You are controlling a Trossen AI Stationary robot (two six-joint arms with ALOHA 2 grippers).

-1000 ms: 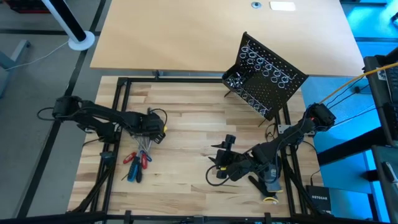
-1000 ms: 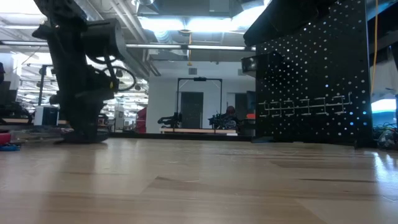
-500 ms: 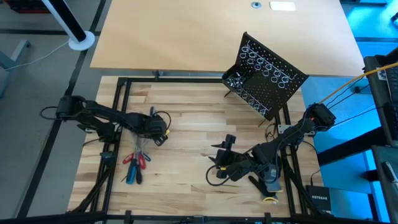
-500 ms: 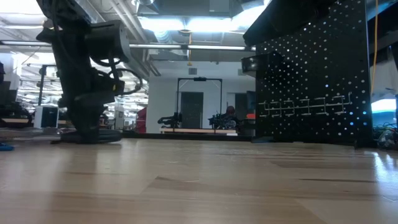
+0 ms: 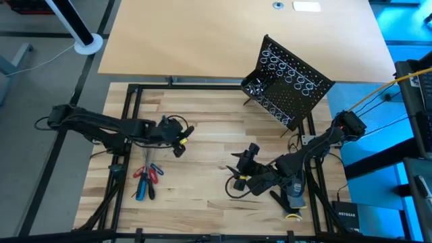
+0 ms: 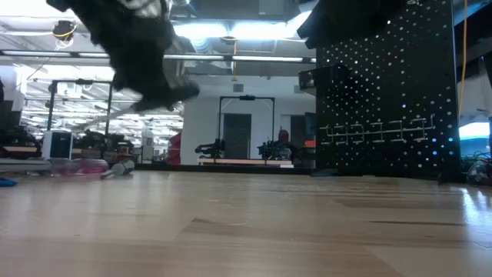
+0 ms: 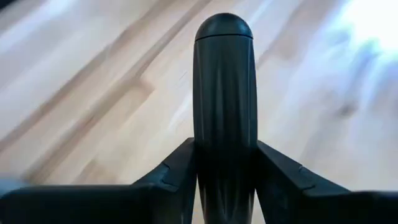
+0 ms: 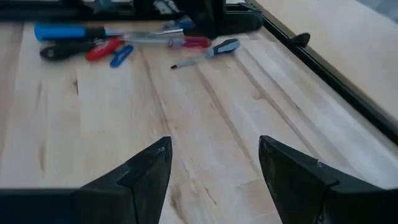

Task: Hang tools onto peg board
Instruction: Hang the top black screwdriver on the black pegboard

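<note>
Left tool [image 5: 181,138]: lifted off worktop [image 5: 202,169], clamped on black-handled screwdriver [image 7: 224,112]; handle upright between both fingers [image 7: 177,171] in left wrist view.
Right tool [image 5: 236,177]: fingers wide, nothing held, well above worktop near front right.
Remaining tools [image 5: 145,181]: red and blue handled pieces in loose heap at front left, well apart from peg board [image 5: 287,84].
Peg board: stands tilted at back right; whether any ring holds a tool, cannot tell.
Progress: early. One screwdriver picked, not yet carried across or hung; heap still to go.
</note>
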